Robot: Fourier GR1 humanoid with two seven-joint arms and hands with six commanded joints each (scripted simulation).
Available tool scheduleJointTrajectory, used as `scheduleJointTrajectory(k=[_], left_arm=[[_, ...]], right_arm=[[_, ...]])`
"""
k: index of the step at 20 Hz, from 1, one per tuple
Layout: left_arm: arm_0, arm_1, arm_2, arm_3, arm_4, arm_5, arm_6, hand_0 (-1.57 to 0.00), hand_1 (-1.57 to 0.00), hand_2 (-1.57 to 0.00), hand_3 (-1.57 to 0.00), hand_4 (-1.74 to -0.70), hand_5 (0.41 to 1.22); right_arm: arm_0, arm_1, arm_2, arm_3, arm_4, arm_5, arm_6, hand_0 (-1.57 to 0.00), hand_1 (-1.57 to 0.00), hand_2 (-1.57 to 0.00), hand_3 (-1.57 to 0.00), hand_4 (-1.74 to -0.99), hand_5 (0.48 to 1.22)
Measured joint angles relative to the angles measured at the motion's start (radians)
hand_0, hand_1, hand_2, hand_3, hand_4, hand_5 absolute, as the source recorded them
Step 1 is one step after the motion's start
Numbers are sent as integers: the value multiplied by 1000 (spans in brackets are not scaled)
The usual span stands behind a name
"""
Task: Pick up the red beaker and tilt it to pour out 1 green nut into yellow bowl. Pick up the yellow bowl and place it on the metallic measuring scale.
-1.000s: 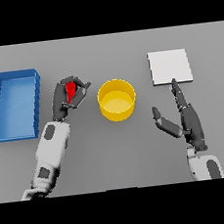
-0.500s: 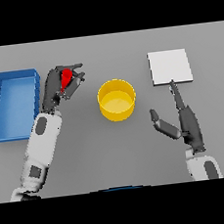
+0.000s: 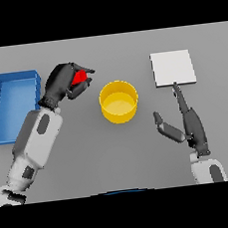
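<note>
We saw the left robot hand (image 3: 62,84) curled around the red beaker (image 3: 80,77), left of the yellow bowl (image 3: 118,102); the right robot hand (image 3: 187,122) lay spread below the metallic measuring scale (image 3: 173,68).

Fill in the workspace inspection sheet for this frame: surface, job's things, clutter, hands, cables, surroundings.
Surface: grey table, flat, no spills seen.
Job's things: red beaker held above the table, left of the yellow bowl; bowl upright at centre, nothing seen in it; metallic measuring scale at far right, nothing on it.
Clutter: blue tray at far left, nothing seen inside.
Hands: left hand curled round the beaker; right hand open, fingers straight, beside the scale's near edge.
Cables: nothing seen.
Surroundings: nothing seen.
</note>
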Motion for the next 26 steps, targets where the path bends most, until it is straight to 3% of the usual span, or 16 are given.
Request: scheduleJointTrajectory(k=[4, 6, 10, 11, 13, 23, 26], left_arm=[[-129, 49, -148, 61, -169, -80, 32, -1569, -1569, -1569, -1568, -1740, 1186], [-187, 68, -211, 93, -235, -129, 44, -1569, -1570, -1569, -1569, -1740, 1199], [-306, 80, -336, 162, -341, -252, 30, -1570, -1570, -1570, -1570, -1582, 1212], [-328, 84, -368, 180, -367, -271, 18, -1570, -1571, -1571, -1570, -1612, 1214], [-371, 70, -419, 215, -404, -312, 27, -1571, -1571, -1571, -1571, -1657, 1216], [-522, 77, -648, 321, -580, -352, -3, -1571, -1571, -1571, -1571, -1732, 1220], [-527, 43, -683, 330, -600, -332, 26, -1571, -1571, -1571, -1571, -1736, 1221]], right_arm=[[0, -4, 4, -10, 9, -1, -16, 1, 1, 1, 1, -1054, 691], [-6, 4, 4, -9, 7, -2, 6, 1, 1, 1, 1, -1068, 689], [-5, 11, 7, -8, -2, 4, 1, 1, 1, 1, 1, -1063, 681], [8, 5, 8, -17, -7, 10, -20, 1, 1, 1, 1, -1060, 675], [4, 9, 2, -8, -18, 14, 10, 1, 1, 1, 1, -1056, 672], [-7, 8, 10, 9, -10, 21, 5, 1, 1, 1, 1, -1060, 696], [0, 20, 11, 0, -35, 32, -20, 1, 1, 1, 1, -1058, 700]])
